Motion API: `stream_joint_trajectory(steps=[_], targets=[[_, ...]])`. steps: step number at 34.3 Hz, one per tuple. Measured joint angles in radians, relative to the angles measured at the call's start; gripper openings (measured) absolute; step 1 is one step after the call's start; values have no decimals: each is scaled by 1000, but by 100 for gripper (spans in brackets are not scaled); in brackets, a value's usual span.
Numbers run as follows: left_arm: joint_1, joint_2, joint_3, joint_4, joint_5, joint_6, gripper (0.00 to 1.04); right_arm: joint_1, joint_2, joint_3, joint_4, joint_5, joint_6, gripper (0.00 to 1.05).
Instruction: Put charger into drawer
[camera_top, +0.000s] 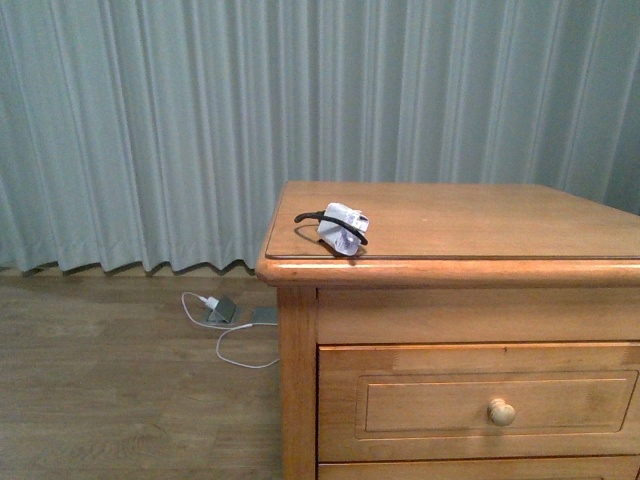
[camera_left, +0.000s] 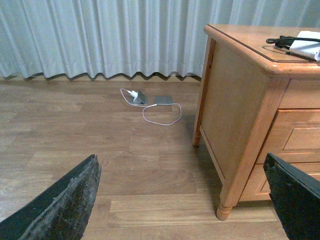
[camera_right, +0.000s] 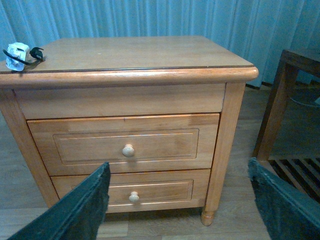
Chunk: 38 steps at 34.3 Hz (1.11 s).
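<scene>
Front view: the charger lies on the surface of a wooden cabinet, near its front left corner and close to the front edge. A black cable is looped round its white body.

The drawer, uppermost in the cabinet, is fully closed, and nothing touches its round knob. A lower drawer beneath it is likewise closed.

Left end effector: fingers spread wide, nothing between them, facing the floor beside the cabinet's side panel, well apart from the charger.

Right end effector: fingers spread wide, empty, facing the cabinet front, apart from the drawer.

A white-cabled charger lies on the floor near the curtain.
</scene>
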Motion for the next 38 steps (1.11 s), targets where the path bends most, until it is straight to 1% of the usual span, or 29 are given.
stream_joint_trajectory(steps=[1, 2, 21, 23, 24, 25, 26, 31, 33, 38], targets=[[0, 0, 0, 0, 0, 0, 98, 0, 0, 0, 0, 0, 1, 97], [0, 0, 0, 0, 0, 0, 98, 0, 0, 0, 0, 0, 0, 95], [0, 0, 0, 0, 0, 0, 98, 0, 0, 0, 0, 0, 0, 96], [0, 0, 0, 0, 0, 0, 98, -21, 19, 16, -55, -83, -34, 96], [0, 0, 0, 0, 0, 0, 98, -39, 55, 28, -97, -150, -72, 96], [0, 0, 0, 0, 1, 0, 98, -45, 87, 31, -101, -191, -95, 96], [0, 0, 0, 0, 0, 0, 98, -45, 111, 32, -97, -199, -102, 96], [0, 0, 0, 0, 0, 0, 98, -40, 317, 71, 13, -213, -129, 96], [0, 0, 0, 0, 0, 0, 98, -24, 468, 96, 125, -201, -130, 96], [0, 0, 0, 0, 0, 0, 98, 26, 787, 167, 341, -164, -123, 96]])
